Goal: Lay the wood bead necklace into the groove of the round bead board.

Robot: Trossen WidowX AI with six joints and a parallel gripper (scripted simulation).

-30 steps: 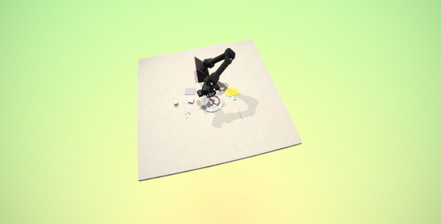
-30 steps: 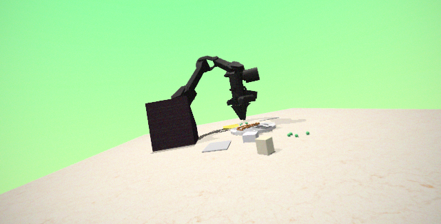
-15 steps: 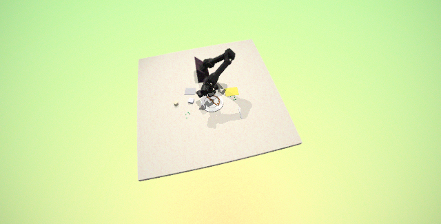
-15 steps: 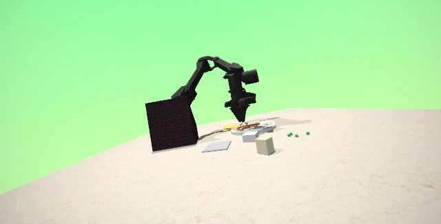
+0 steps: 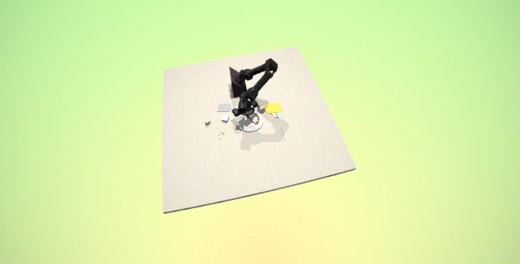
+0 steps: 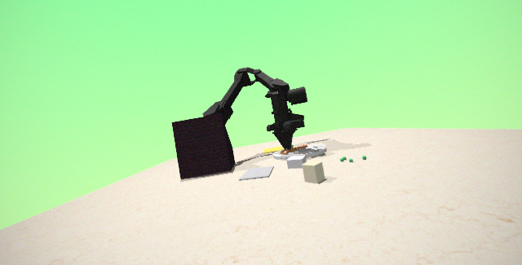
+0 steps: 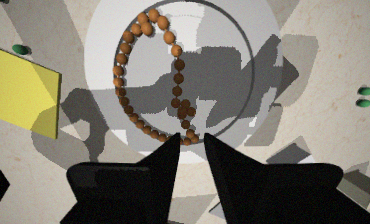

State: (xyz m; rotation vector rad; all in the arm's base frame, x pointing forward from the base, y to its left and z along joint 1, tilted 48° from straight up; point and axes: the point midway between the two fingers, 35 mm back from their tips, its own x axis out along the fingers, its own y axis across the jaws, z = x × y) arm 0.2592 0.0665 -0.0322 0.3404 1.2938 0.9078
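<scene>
Claw [image 5: 249, 114] [image 6: 288, 148] [image 7: 192, 136] was part-closed w/ a gap, nothing gripped, prob. narrowed to fit one strand. Bead necklace [image 5: 255, 119] [image 6: 294, 149] [image 7: 119, 81] lay on the round board [image 5: 260, 126] [image 6: 322, 151] [image 7: 271, 45], upper centre of the wrist view, its right run cutting across the middle.

Black angular arm [image 5: 260, 87] [image 6: 233, 94], tapered black fingers

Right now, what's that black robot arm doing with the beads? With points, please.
The arm is reaching down with its gripper [image 6: 288, 148] [image 7: 192, 136] partly open at the wood bead necklace [image 5: 257, 119] [image 6: 299, 148] [image 7: 118, 71]. The necklace lies on the round white board [image 5: 252, 130] [image 6: 322, 149] [image 7: 98, 37]. Its left side in the wrist view follows the groove, but the other side cuts across the middle.
</scene>
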